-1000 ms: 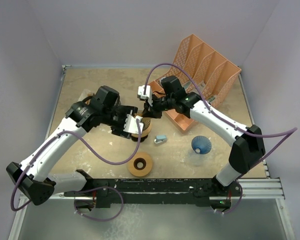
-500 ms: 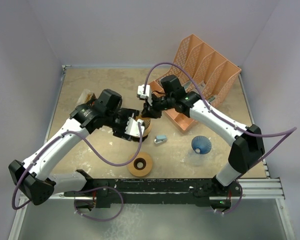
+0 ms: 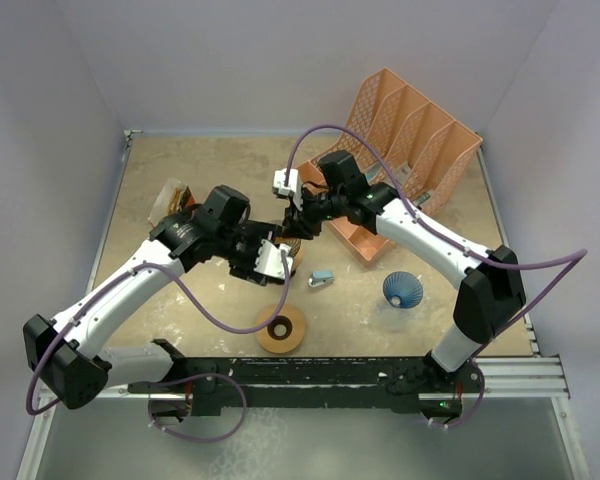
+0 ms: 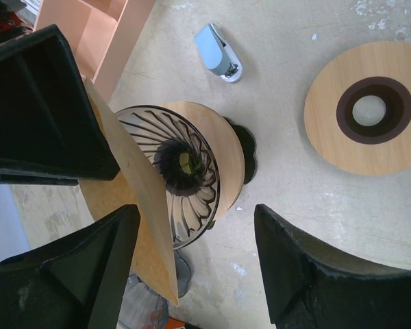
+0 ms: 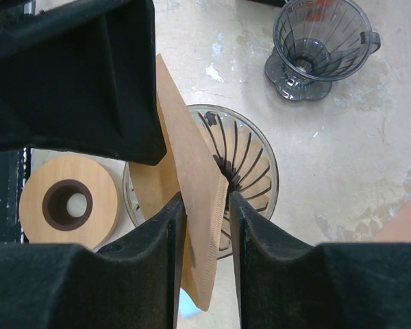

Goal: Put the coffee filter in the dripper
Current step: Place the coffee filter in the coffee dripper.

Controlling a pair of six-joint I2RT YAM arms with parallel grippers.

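Because the filter (image 5: 192,171) must seat point-down, the right fingers (image 5: 157,274) straddle it on edge over the dripper (image 5: 250,164). All of it is still above the bowl, and part of it leans out past the rim. Those fingers sit close against the paper on both sides; whether they clamp it or have let go, I cannot tell. Left fingers (image 4: 315,274) stand spread wide above the dripper, grasping nothing, probably ready to steady it. Filter: thin matte brown paper, folded flat. Dripper: clear ribbed glass cone on a round wooden base, standing on the speckled beige surface (image 5: 342,137).
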